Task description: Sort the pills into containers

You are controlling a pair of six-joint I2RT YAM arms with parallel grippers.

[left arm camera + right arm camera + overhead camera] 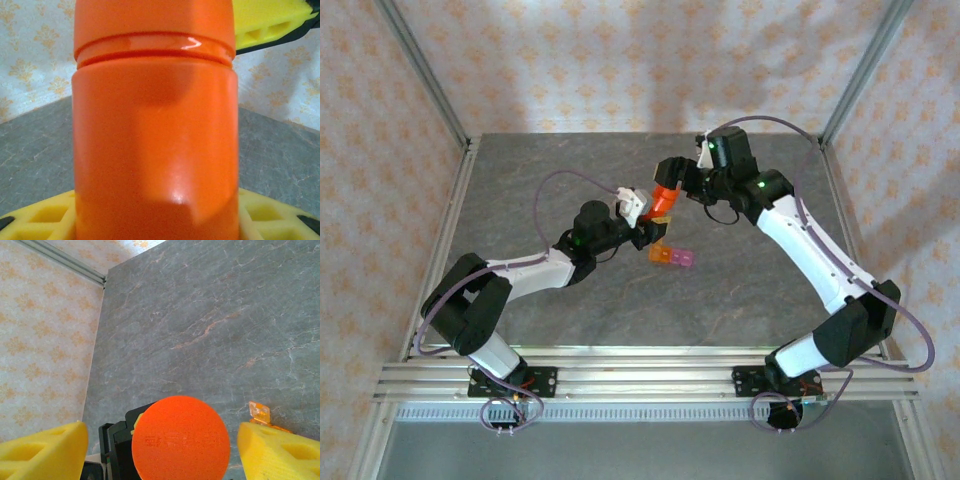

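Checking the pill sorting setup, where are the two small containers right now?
Top view: the containers sit together at the middle of the table, orange left of pink, just on the near side of the orange bottle in the left claw.

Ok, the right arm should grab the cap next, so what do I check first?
1. Bottle clamped by the left gripper: ok, seated between its fingers.
2. Cap on the bottle: ok.
3. Right gripper open around the cap: ok, gaps on both sides.
4. Cap centred between the right fingers: not ok, nearer one finger.
5. Containers standing free on the table: ok.
6. Container lids open: cannot tell.
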